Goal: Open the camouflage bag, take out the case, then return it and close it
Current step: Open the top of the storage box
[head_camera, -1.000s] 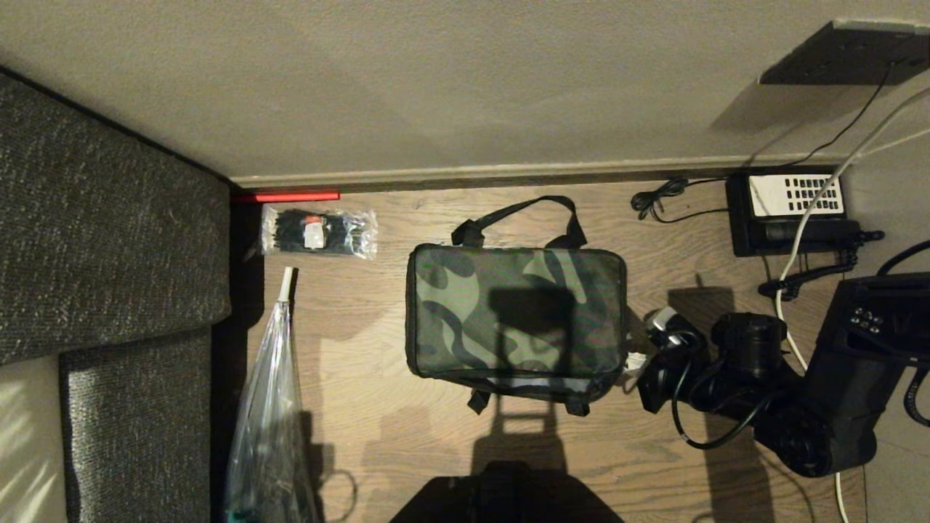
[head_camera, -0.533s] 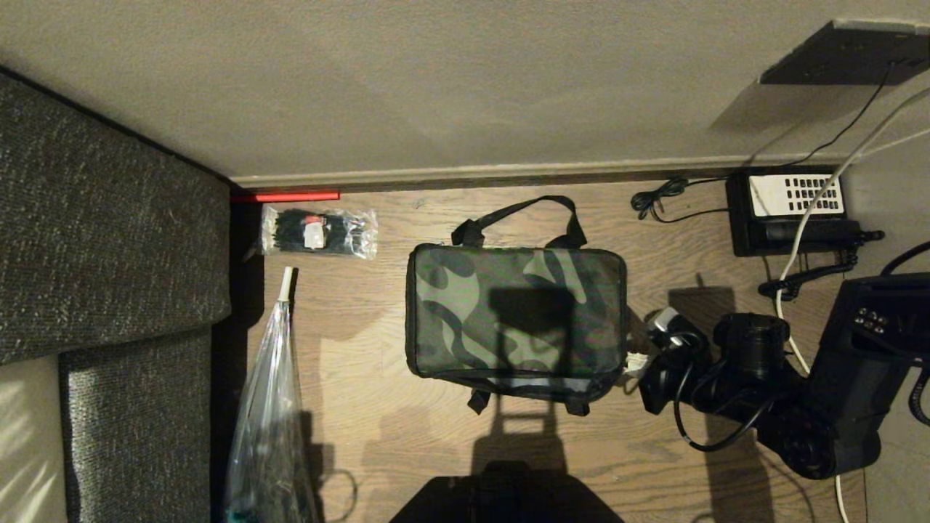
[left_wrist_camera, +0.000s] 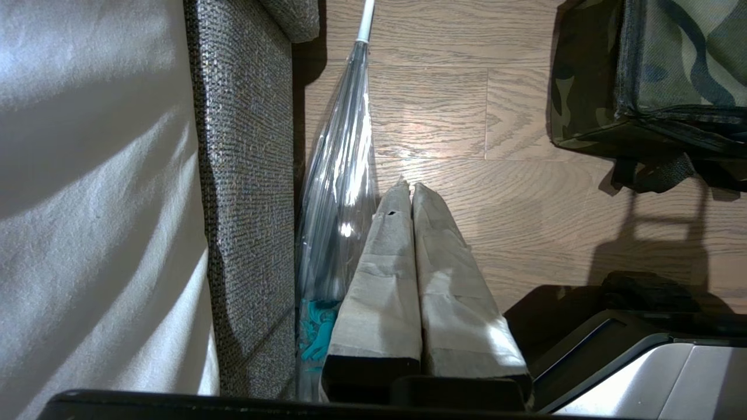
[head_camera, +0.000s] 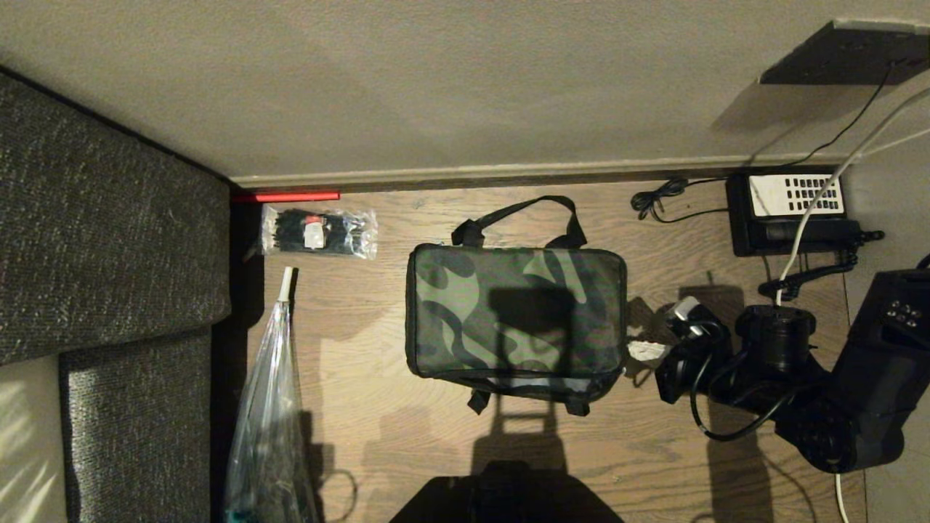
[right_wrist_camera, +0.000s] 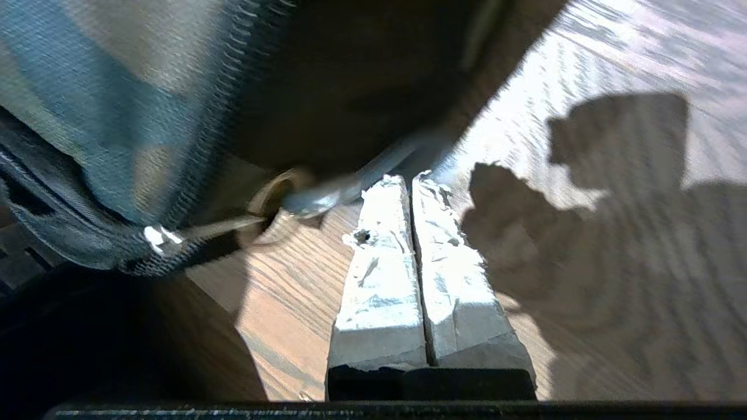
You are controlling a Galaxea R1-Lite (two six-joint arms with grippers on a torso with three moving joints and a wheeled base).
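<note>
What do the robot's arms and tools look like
The right arm is chunky glossy black, with a looping black cable. Both tools, left tool and right tool, have two long pale grey tape-wrapped fingers on black bases; the right's wrapping is frayed.

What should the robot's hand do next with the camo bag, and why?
Probably keep pulling the zipper pull along the bag's edge. The camouflage bag lies zipped shut on the floor, and the right hand, fingers together, sits at its right end by the metal pull, seemingly gripping it.
</note>
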